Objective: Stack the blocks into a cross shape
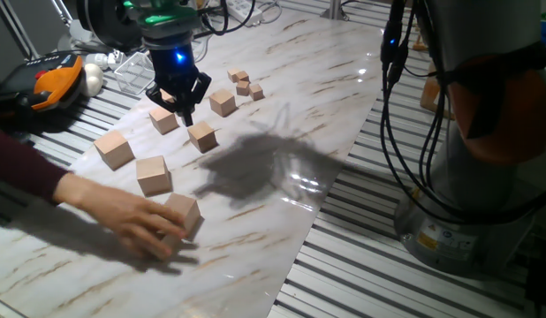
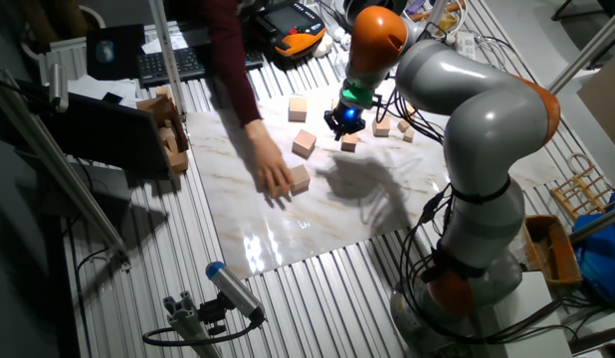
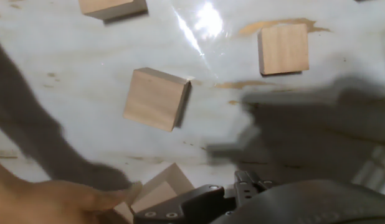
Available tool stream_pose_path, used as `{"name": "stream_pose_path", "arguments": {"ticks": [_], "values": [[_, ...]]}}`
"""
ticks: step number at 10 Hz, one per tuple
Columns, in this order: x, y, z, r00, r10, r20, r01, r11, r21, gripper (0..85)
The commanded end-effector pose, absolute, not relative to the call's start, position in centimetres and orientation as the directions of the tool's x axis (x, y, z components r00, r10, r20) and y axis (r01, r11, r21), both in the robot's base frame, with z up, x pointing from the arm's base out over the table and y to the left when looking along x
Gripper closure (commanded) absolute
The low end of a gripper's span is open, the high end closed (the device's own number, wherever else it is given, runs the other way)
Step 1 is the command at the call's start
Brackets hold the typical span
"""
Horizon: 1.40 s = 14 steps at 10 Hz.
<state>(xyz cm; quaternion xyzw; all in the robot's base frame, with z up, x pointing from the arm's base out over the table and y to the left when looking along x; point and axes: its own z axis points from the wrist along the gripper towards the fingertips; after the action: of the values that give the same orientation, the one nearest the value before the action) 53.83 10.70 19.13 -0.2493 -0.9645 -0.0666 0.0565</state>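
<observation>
Nearest, at 7 o'clock on the white marble-patterned tabletop [image 1: 282, 88]: person's bare hand [image 1: 123, 221] lies over the nearest large plain tan wooden cube [image 1: 186, 212], fingers wrapped on its side.

Next out, toward 11 o'clock from that cube: second large tan cube [image 1: 155, 174], flat on the top, apart from everything. Further at 10 o'clock: third large tan cube [image 1: 114, 148], also alone. No cube on another, no cross begun.

Beyond, near centre: medium wooden cube [image 1: 202, 136], then the two-finger black gripper [image 1: 178, 108] hovering high, fingers shut, pinching nothing. Just at its 8 o'clock, tan cube partly behind the gripper [image 1: 164, 119]; possibly the fourth large one, cannot tell for sure. Farthest, at 1 o'clock: tiny wooden cubes [image 1: 245, 86] in a loose cluster.

Step in hand, as judged: first pick not yet made, layout being arranged by the person. Next move calls for waiting until the hand clears, then centring over a large cube, squaring to its faces, descending and closing.
</observation>
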Motion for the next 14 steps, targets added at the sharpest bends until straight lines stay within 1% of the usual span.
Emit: {"name": "stream_pose_path", "arguments": {"ticks": [1, 3, 4, 6, 7, 8, 14], "values": [[53.84, 10.83, 19.17, -0.872, 0.471, 0.132, 0.484, 0.868, 0.107, 85.0], [53.81, 10.89, 19.31, -0.874, 0.471, 0.119, 0.483, 0.869, 0.109, 85.0], [53.85, 11.08, 19.36, -0.865, 0.485, 0.130, 0.498, 0.861, 0.101, 85.0], [53.74, 10.60, 19.16, -0.851, 0.495, 0.177, 0.514, 0.854, 0.083, 85.0], [53.64, 10.15, 18.93, -0.850, 0.488, 0.200, 0.512, 0.854, 0.093, 85.0], [53.61, 10.19, 18.97, -0.847, 0.491, 0.204, 0.516, 0.852, 0.092, 85.0], [53.79, 11.10, 19.27, -0.850, 0.499, 0.168, 0.519, 0.848, 0.108, 85.0]]}}
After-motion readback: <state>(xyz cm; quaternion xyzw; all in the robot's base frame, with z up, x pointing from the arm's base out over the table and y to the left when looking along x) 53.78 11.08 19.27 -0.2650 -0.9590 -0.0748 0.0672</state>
